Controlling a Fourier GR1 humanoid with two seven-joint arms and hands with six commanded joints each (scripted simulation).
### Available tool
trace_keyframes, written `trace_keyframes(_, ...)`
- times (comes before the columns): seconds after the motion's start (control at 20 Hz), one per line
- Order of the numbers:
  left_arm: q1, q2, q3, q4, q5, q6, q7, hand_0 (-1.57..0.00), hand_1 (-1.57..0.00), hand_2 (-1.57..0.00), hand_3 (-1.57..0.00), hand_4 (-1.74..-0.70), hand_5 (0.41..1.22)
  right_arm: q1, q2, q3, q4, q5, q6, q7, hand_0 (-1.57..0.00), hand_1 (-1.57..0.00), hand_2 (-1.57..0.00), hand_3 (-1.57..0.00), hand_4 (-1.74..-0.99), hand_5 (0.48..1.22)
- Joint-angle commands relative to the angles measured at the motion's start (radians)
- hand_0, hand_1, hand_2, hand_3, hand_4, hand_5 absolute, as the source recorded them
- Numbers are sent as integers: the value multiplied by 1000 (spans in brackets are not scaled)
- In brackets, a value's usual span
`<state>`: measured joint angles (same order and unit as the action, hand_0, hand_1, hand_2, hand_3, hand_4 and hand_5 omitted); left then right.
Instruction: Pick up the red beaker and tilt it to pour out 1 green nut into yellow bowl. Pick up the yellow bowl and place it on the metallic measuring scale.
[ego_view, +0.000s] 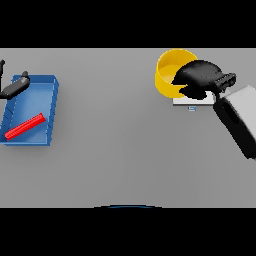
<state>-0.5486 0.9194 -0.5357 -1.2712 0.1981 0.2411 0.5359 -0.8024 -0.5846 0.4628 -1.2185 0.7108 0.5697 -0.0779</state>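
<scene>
The yellow bowl (169, 73) is at the far right of the table, partly over the metallic scale (191, 102), of which only a pale edge shows below it. My right hand (200, 77) covers the bowl's right side, its fingers curled round the rim. Whether the bowl rests on the scale or hangs just above it I cannot tell. The red beaker (25, 126) lies on its side in the blue tray (49, 109) at the left. My left hand (14, 87) shows at the left edge over the tray's far corner, fingers relaxed. No green nut is visible.
The blue tray takes up the left side of the table. My right forearm (240, 120) slants in from the right edge, near the scale.
</scene>
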Motion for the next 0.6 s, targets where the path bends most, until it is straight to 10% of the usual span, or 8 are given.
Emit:
trace_keyframes(0.0, -4, -2, 1, 1, 5, -5, 11, 1, 1, 1, 1, -811, 743, -6, -3, -12, 37, -2, -9, -10, -1571, -1571, -1570, -1220, -1720, 1221)
trace_keyframes(0.55, 5, 21, 4, -9, 2, -6, 40, 1, 1, 1, 1, -818, 756, -50, 20, -57, 388, 58, -157, -93, -1571, -1571, -1571, -1308, -1723, 1221)
